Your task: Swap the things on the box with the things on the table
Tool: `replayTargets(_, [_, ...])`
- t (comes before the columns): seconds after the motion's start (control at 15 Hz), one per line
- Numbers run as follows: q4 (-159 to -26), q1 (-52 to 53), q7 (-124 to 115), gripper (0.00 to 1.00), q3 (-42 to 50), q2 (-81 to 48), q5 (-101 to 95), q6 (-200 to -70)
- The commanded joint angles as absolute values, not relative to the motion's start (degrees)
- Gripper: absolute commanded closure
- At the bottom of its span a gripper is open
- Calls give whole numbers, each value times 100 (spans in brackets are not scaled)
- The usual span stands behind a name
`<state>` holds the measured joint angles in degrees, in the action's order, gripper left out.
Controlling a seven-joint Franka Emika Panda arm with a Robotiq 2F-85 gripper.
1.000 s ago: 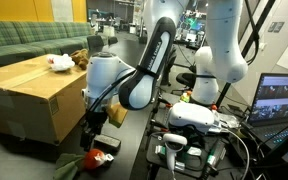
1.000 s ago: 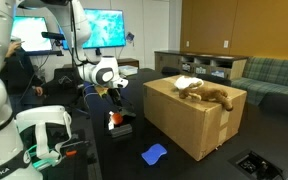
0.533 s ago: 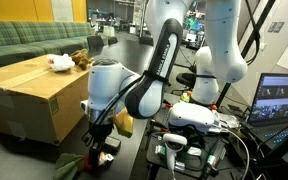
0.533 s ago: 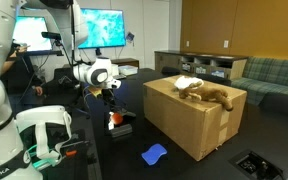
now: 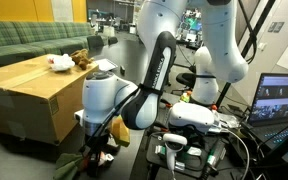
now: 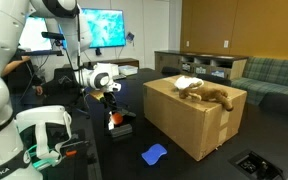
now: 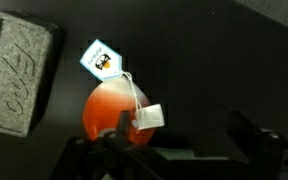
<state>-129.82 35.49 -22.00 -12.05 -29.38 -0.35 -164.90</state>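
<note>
A cardboard box (image 5: 29, 95) carries a white soft thing (image 5: 59, 62) and a brown plush toy (image 5: 80, 58); both show in the exterior views, plush (image 6: 212, 95) and white thing (image 6: 187, 84) on the box (image 6: 189, 125). On the dark table lie an orange round toy with paper tags (image 7: 109, 110), also in both exterior views (image 6: 114, 119) (image 5: 105, 157), a grey block (image 7: 19, 70) and a blue sponge (image 6: 154, 154). My gripper (image 7: 182, 130) is open just above the table; the orange toy sits by one finger, not between the fingers. The gripper also shows in both exterior views (image 6: 111, 104) (image 5: 101, 146).
A green cloth-like object (image 6: 125, 128) lies beside the orange toy. A laptop (image 5: 280, 98) and a white device with cables (image 5: 194, 118) stand near the robot base. A green sofa (image 5: 24, 38) is behind the box.
The arm has lowered, bringing the gripper down towards the orange toy on the table. The things on the box have not moved.
</note>
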Motion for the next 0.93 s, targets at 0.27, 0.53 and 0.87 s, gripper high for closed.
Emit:
replayTargets(0.27, [-12438,4244,-2117,0,-443,-3563,-512,-16473])
replayTargets(0.53, [-12285,4749,-2218,0,118,-3721,-775,-16454])
replayTargets(0.87, [-12190,5091,-2207,38,500,-3799,-788,-16418])
